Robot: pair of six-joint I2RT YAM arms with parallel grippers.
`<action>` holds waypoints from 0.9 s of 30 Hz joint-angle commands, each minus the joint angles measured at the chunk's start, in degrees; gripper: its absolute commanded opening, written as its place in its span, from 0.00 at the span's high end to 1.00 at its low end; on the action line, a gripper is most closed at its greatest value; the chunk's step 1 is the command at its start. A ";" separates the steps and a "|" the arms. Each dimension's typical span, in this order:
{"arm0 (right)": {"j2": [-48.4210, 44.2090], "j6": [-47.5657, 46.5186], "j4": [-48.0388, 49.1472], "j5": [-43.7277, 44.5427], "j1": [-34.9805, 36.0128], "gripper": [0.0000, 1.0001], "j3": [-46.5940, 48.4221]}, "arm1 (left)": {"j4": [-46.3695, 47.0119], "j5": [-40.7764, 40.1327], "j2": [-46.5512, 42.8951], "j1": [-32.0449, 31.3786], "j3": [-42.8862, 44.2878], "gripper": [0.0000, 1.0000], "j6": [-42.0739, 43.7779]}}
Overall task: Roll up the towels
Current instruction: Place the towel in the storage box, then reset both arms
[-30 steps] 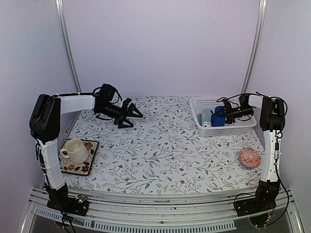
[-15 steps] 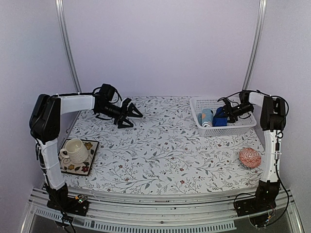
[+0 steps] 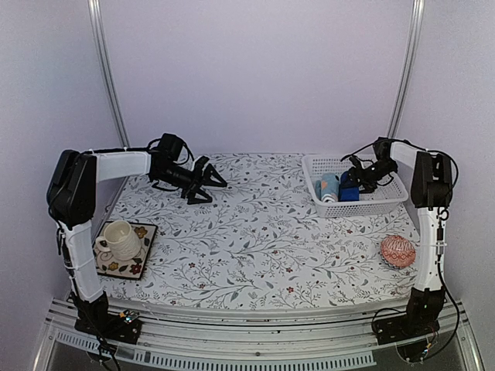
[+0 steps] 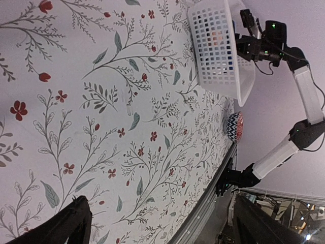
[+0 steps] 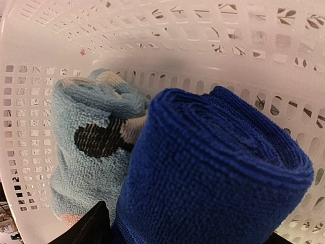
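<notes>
Bench [image 3: 255,247] from above: my left arm reaches out from its base, folds at the elbow and runs level across the far left of the floral surface. My left gripper [image 3: 218,192] hangs above the bench, fingers spread wide and holding nothing. My right arm stands upright along the right edge, and its forearm bends back over the white basket [image 3: 363,207] at the far right. My right gripper [image 3: 354,179] points down into it, right at the rolled royal-blue towel [image 3: 347,192]. The rolled light-blue towel [image 3: 329,187] stands just beside that one, on its left, in the same basket. A pink-red patterned ball [image 3: 397,251] lies on the bench nearer than the basket. A cup [image 3: 120,238] sits on a flowered tile [image 3: 139,259] at the near left.

Left wrist view: my two dark fingers [image 4: 66,223] frame bare floral bench, far apart, with nothing between them. Across the bench I see the basket [image 4: 218,51], the ball [image 4: 234,127] and my right arm [image 4: 304,86] bent over the basket.

Right wrist view: the royal-blue towel [image 5: 213,168] fills the frame, a tight roll shown end-on. The light-blue towel [image 5: 86,147], with a dark mark and an orange patch, touches it on the left. Both lie against the basket's lattice wall [image 5: 152,30]. One finger [image 5: 89,226] shows beside the blue roll. I cannot tell whether my fingers press the roll or have let go.
</notes>
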 commanded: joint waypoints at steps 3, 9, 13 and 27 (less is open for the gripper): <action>-6.51 -0.23 -1.11 8.38 0.69 0.22 1.35 | 0.30 0.36 1.14 0.78 0.11 0.03 0.30; -8.19 0.47 -0.01 7.09 0.89 0.17 0.86 | 0.37 -0.37 1.39 0.76 0.82 0.03 -0.16; -6.52 1.35 -0.25 7.33 1.35 0.19 1.20 | 0.55 -0.50 1.64 0.69 1.52 0.03 -0.77; -20.78 3.35 6.71 22.37 3.90 0.01 -5.47 | -6.16 -14.01 1.22 0.34 11.30 0.03 7.70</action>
